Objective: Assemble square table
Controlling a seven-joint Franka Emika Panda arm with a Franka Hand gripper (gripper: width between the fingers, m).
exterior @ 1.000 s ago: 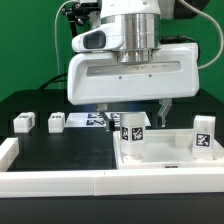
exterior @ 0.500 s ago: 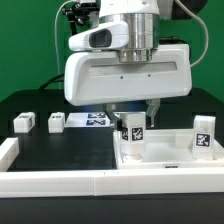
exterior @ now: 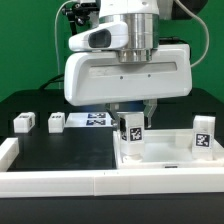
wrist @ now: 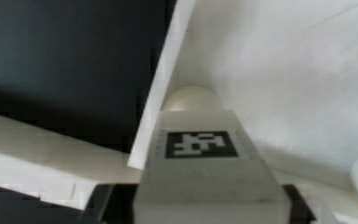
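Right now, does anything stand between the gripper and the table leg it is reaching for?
Nothing visible does. The leg stands upright on the tabletop, directly between the fingers of the gripper. The wrist view shows them flanking its two sides, with no other part in between.

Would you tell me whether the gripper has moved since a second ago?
No: the gripper has stayed about where it was, jaws now closed on the upright leg.

backdrop: flat green wall (exterior: 25, 40) behind | surface: matte black table (exterior: 60, 150) | light: bright, even, no hard shadows
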